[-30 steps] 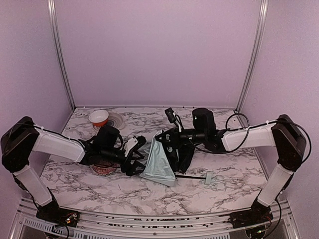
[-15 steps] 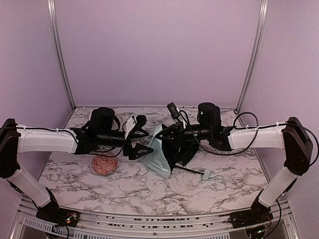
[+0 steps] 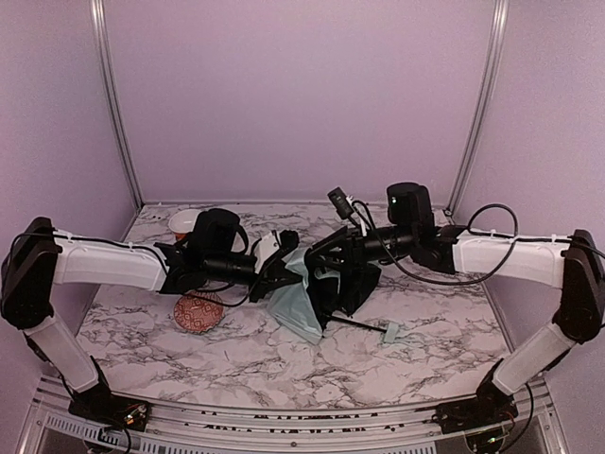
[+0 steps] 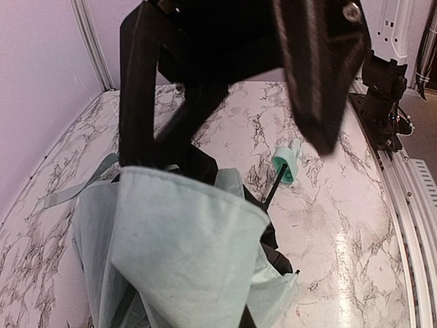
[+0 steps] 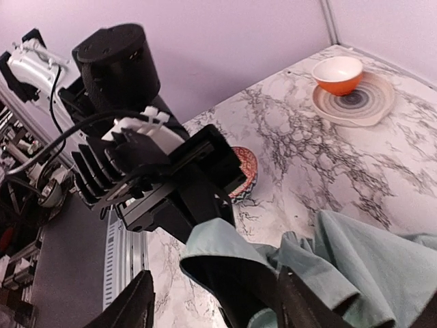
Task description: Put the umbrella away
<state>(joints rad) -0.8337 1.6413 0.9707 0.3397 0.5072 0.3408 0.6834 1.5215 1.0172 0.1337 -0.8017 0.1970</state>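
Note:
The umbrella (image 3: 301, 310) lies half collapsed at the middle of the table, pale mint fabric outside and black lining (image 3: 342, 288) inside. Its thin black shaft (image 3: 362, 326) runs right to the small mint handle (image 3: 392, 333). My left gripper (image 3: 286, 257) is shut on a raised fold of the mint fabric (image 5: 217, 240); in the left wrist view the fabric (image 4: 184, 253) hides its fingers. My right gripper (image 3: 323, 268) stands open just right of that fold, its fingers (image 5: 140, 301) either side of the lining and not touching it.
A red patterned bowl (image 3: 198, 312) sits on the table under the left arm. An orange-and-white bowl (image 5: 338, 74) rests on a grey ringed plate (image 5: 365, 106) at the back left corner. The purple walls close in behind and at both sides.
My left gripper came in from the left and shut on the umbrella's fabric edge. My right gripper, shut on the umbrella before, has opened and let go.

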